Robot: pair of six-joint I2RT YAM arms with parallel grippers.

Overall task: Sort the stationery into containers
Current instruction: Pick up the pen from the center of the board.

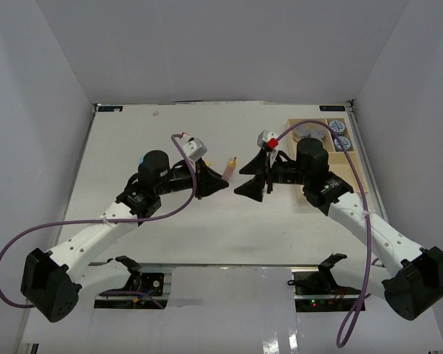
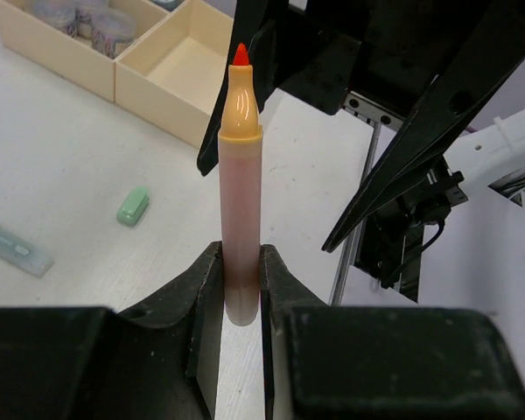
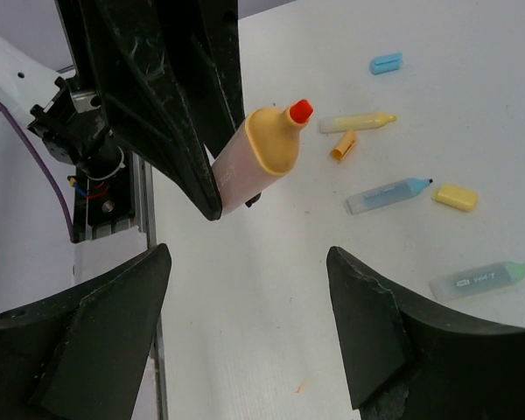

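while clamped upright in the left gripper [image 2: 242, 289] above the desk [image 3: 271, 332]: one orange marker [image 2: 241, 175]. right gripper [image 3: 245, 324] facing it, jaws apart, holding nothing. on the desk: three markers, four caps. wooden tray [image 2: 157, 92]: three tape rolls seen.
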